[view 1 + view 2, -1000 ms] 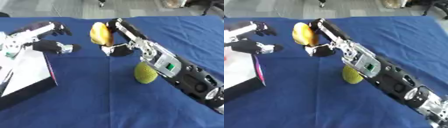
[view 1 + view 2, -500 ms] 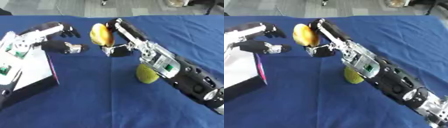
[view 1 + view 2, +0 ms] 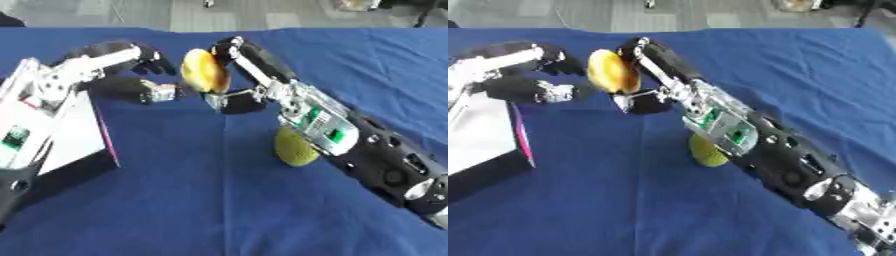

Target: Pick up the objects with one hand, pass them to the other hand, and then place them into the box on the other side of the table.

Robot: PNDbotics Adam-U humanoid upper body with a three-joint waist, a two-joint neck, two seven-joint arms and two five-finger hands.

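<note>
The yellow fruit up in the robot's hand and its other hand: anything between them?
Nothing: the left eye view shows only bare blue cloth behind the gap between the fruit, held by the right hand, and the open left hand.

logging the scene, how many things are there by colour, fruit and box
orange-yellow fruit, held in the right hand: 1
yellow-green fruit, on the blue cloth beside the right arm: 1
white box, at the left: 1
total: 3

Table cloth (image 3: 175,200): plain dark blue. Right hand (image 3: 234,75): black fingers, silver forearm with small green patches. Fruit in that hand (image 3: 204,71): orange-yellow. Second fruit (image 3: 293,148) on the cloth: yellow-green. Left hand (image 3: 122,60): black with silver-white links. Box (image 3: 70,135) at the table's left edge: white top, black side, magenta edge stripe.
</note>
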